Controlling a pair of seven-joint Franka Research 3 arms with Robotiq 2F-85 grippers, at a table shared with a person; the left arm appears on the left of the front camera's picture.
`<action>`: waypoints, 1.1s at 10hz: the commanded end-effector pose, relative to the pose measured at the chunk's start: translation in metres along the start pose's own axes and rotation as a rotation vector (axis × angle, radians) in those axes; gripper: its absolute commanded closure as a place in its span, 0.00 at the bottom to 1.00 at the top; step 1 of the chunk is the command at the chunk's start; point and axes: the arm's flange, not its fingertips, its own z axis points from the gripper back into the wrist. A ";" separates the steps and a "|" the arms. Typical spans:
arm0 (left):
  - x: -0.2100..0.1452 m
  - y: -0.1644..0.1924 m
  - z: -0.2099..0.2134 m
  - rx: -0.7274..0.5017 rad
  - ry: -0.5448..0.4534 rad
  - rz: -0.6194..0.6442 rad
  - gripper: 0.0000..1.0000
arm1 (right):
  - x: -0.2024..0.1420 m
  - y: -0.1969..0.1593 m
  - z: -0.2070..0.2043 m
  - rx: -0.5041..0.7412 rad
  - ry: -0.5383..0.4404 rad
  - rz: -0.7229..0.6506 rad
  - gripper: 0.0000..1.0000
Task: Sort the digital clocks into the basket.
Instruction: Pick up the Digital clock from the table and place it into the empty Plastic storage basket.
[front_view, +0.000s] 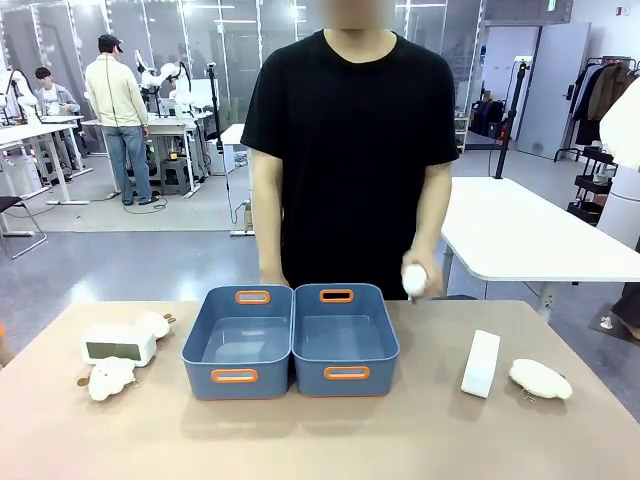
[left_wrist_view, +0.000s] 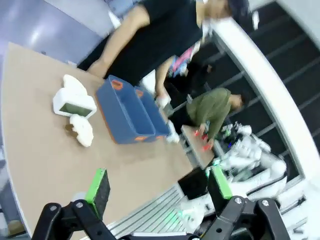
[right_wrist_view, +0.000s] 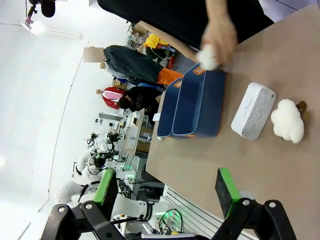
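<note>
Two blue-grey baskets stand side by side mid-table, both empty. One white digital clock lies left of them, screen towards me. The other clock stands on its side to the right, also seen as the clock in the right wrist view. The person's hand holds a white plush toy above the table's far edge. My left gripper is open, high above the table. My right gripper is open too, high up with nothing between its fingers.
White plush toys lie around the clocks: two by the left clock and one at the right. The person stands at the far edge behind the baskets. Bare tabletop runs along the near side.
</note>
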 end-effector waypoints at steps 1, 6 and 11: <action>0.036 -0.017 -0.028 0.105 0.215 -0.304 0.00 | 0.001 0.002 0.002 0.007 0.001 0.008 0.00; 0.054 -0.068 -0.162 0.049 0.855 -1.258 0.00 | 0.001 0.002 0.002 0.007 0.001 0.008 0.00; 0.047 -0.075 -0.204 -0.004 0.919 -0.986 0.00 | 0.001 0.002 0.002 0.007 0.001 0.008 0.00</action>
